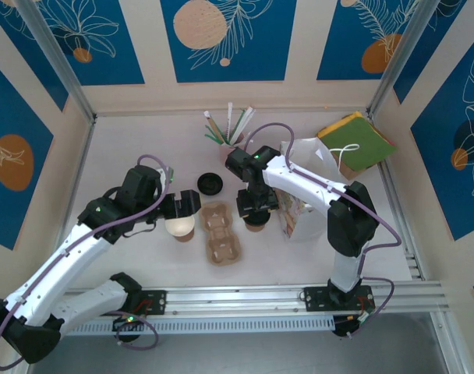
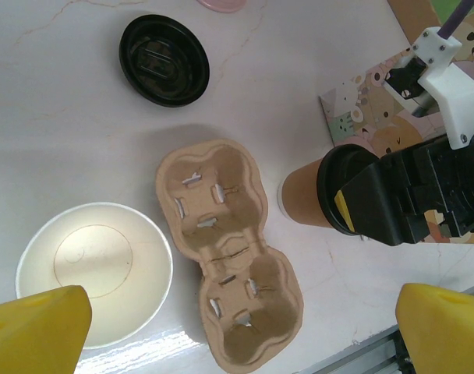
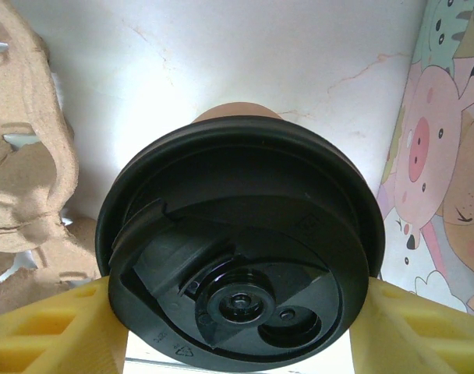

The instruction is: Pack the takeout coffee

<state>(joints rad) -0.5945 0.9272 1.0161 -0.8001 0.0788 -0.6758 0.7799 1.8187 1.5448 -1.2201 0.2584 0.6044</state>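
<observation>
Right gripper (image 3: 238, 300): fingers closing on both sides of the takeout coffee (image 3: 237, 234); frame centre, just right of the tray (image 3: 19, 156)
Left gripper (image 2: 241, 327): fingers wide apart; lidless cup (image 2: 97, 269) at lower left

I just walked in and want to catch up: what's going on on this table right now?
Two robot arms are packing a takeout coffee. The right gripper is closing around the lidded coffee cup, which is beside the cardboard cup tray, not yet in a slot. The left gripper is wide open above an empty lidless cup. A loose black lid lies behind the tray, and a printed paper bag stands to the right.
</observation>
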